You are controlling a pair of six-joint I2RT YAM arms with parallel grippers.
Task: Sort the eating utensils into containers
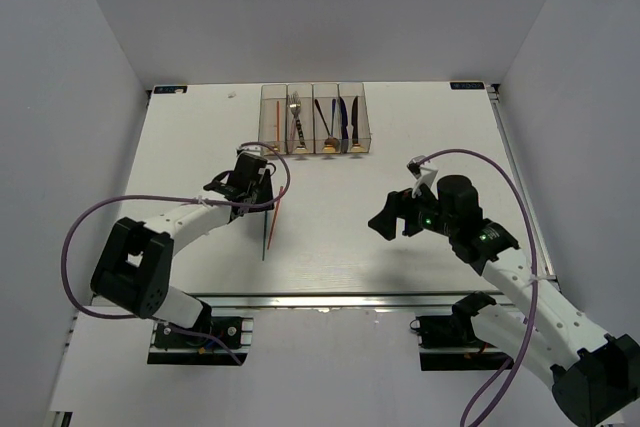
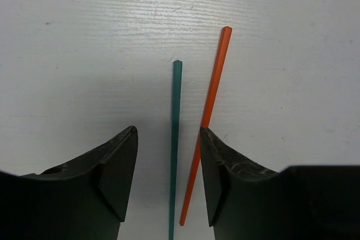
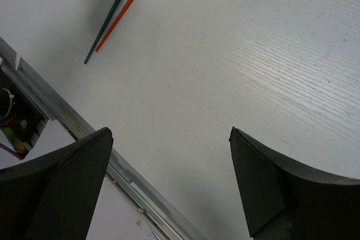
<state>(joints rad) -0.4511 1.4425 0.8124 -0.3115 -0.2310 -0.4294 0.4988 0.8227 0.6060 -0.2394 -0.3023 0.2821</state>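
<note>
chopsticks between the left jaws

the left jaws stand partly open, low over the counter (image 2: 84, 37). they straddle a teal chopstick (image 2: 175, 139) and a red chopstick (image 2: 214, 82) lying flat side by side. neither is clamped, though the red one seems to brush one finger (image 2: 216, 161). the right jaws gape wide above the counter, holding nothing. the containers (image 1: 313, 84) sit at the far edge, close together in a row, with a fork (image 1: 295, 115) and dark pieces too small to name.

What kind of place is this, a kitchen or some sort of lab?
Likely a robotics lab cell, not a kitchen: a white table boxed in by plain white walls, left arm and right arm bolted at its near edge, clear containers holding cutlery.
</note>
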